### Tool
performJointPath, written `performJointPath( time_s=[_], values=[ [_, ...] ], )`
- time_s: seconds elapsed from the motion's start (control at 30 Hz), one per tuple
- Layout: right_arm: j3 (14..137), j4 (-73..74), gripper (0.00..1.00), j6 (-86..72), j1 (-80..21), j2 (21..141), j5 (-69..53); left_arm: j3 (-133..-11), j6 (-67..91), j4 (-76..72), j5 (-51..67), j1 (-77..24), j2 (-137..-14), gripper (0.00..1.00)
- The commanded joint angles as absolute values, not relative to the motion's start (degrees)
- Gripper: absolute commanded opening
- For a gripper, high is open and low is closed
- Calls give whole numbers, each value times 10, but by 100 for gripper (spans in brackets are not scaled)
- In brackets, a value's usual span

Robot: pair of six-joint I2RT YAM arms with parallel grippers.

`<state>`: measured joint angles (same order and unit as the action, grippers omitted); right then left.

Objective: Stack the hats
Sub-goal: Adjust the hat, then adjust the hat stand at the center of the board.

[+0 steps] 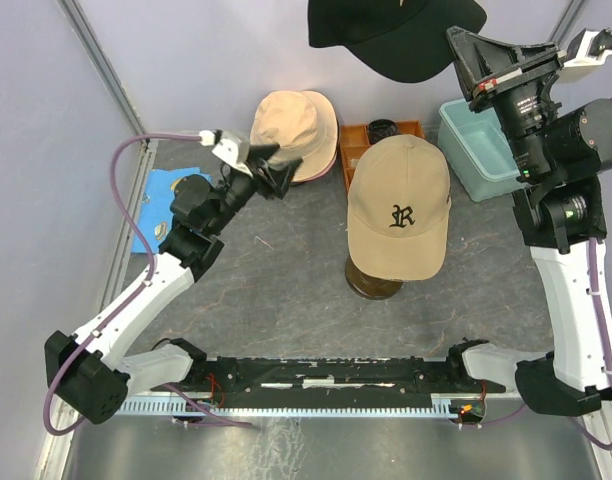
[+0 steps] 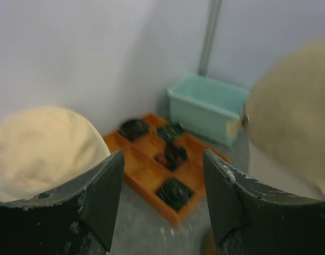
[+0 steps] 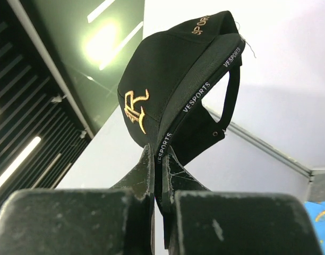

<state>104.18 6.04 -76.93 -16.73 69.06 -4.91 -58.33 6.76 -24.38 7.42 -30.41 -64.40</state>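
- while raised high, behind & slightly right of the tan cap (image 1: 398,205), grips the black cap (image 1: 391,30) w/ r gripper (image 1: 456,45): fingers (image 3: 138,175) pressed together on the cap's lower edge, right at the band lettered "vesports".
- hanging from that pinch only, well above the tan cap; gold emblem on the front, back strap in open air.
- tan cap: seated on a brown stand (image 1: 374,283), black "r" emblem on top, brim toward the arm bases.
- left of the tan cap & further back: plain beige hat (image 1: 294,120), crown up; pink brim (image 1: 332,160) peeking out from under it on the side toward the tan cap.
- l gripper (image 1: 271,172): left of the tan cap, apart from it, high over the table; fingers (image 2: 107,186) spread wide, nothing between them. contact w/ the beige hat: can't tell.
- just behind the tan cap: orange tray (image 1: 358,150), dark bits in its compartments, too blurred to id.
- behind-right of the tan cap: teal tub (image 1: 476,150).
- far left of the tan cap: blue sheet (image 1: 171,190), flat on the table.
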Motion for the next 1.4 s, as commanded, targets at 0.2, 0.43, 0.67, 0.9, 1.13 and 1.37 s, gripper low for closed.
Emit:
performJointPath(
  time_s=[0.2, 0.43, 0.67, 0.9, 1.13, 1.37],
  values=[
    [1030, 13, 0, -841, -87, 690, -117, -439, 95, -167, 303, -322, -610, 74],
    [1044, 11, 0, -850, -61, 700, -131, -290, 91, -367, 151, -431, -601, 86],
    [1054, 9, 0, -868, -52, 713, -144, -269, 63, -503, 13, -496, -725, 87],
    [1064, 21, 0, -874, -34, 716, -157, -327, 34, -560, 27, -511, -862, 87],
    [1044, 3, 0, -905, -6, 716, -176, -387, 11, -564, 46, -520, -939, 87],
    [1023, -18, 0, -935, 19, 722, -196, -405, 9, -592, 74, -535, -978, 86]
  ],
)
